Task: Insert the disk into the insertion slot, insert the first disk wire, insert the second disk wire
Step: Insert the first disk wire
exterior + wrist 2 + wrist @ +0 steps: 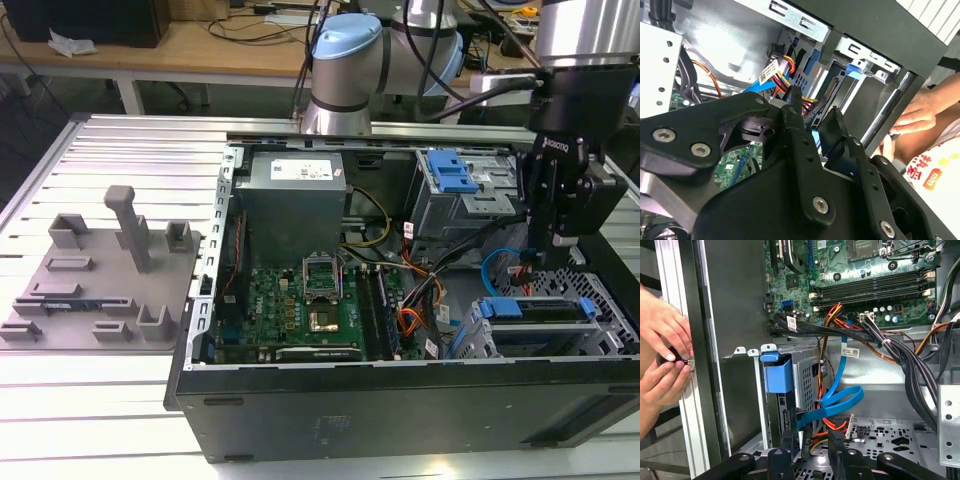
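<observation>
The disk (535, 312) sits inside the insertion slot (595, 288), the low perforated cage in the corner of the open computer case (400, 405). Its blue carrier (777, 376) sits at the cage mouth. In the first wrist view the disk is seen edge-on, seated between the cage walls.

The gripper (811, 437) hangs just above the disk's rear edge. Its two black fingers (789, 440) stand apart with a clear gap between them, and nothing shows as pinched. In the second wrist view the gripper (815, 107) points at the dark connector end of the disk.

The second disk wire (840, 400) loops just beside the disk, and its free end drops into the gap between the fingers. Whether its plug is seated cannot be told. In the exterior view this light-blue wire (492, 265) curves up beside the gripper (548, 262). The first disk wire (832, 431) runs near the disk's rear, next to the gripper, and its plug is hidden.

Beyond the disk stands the taller grey bay (450, 178) with a blue latch. The motherboard (300, 300) lies farther off, and a grey fixture plate (95, 275) rests well apart, outside the case. A person's hands (665, 360) work at the case rim near the disk, pinching a small dark round part.
</observation>
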`<state>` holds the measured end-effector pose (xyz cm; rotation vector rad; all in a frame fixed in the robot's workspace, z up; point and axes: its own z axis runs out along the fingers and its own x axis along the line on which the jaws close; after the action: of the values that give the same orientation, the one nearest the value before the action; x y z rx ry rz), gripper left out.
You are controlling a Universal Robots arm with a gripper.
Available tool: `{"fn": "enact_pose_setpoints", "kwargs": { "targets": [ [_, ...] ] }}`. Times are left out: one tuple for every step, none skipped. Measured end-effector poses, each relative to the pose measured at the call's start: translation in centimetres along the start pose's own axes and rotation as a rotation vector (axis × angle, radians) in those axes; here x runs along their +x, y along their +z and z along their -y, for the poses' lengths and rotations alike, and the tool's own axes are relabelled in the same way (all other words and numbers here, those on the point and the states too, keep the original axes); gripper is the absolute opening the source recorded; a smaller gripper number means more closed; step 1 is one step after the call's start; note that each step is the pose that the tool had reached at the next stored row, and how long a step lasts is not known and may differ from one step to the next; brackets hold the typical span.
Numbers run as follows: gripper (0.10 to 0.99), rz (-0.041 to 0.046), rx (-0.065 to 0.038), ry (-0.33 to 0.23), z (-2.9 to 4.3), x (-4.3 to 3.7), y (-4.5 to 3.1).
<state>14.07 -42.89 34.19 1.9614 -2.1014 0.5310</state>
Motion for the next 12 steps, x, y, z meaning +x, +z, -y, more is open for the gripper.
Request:
{"fn": "enact_pose_setpoints", "kwargs": {
  "targets": [
    [0.412,-0.0018,0.001,0.000,-0.01,-0.07,0.05],
    [0.412,-0.0052,0.003,0.001,-0.02,-0.19,0.06],
    [0.412,-0.0088,0.004,0.001,-0.03,-0.30,0.03],
    [0.412,-0.0121,0.005,0.001,-0.04,-0.39,0.00],
    [0.329,-0.0186,0.008,0.001,-0.06,-0.62,-0.08],
    [0.259,-0.0243,0.009,0.001,-0.08,-0.78,-0.09],
    [0.259,-0.0281,0.010,0.001,-0.10,-0.85,-0.05],
    [0.259,-0.0318,0.010,0.000,-0.12,-0.88,-0.03],
    [0.259,-0.0334,0.011,0.000,-0.13,-0.88,-0.01],
    [0.259,-0.0335,0.011,0.000,-0.13,-0.89,0.00],
    [0.243,-0.0335,0.011,0.000,-0.14,-0.90,0.01],
    [0.165,-0.0334,0.011,0.001,-0.14,-0.90,0.03]
  ]
}}
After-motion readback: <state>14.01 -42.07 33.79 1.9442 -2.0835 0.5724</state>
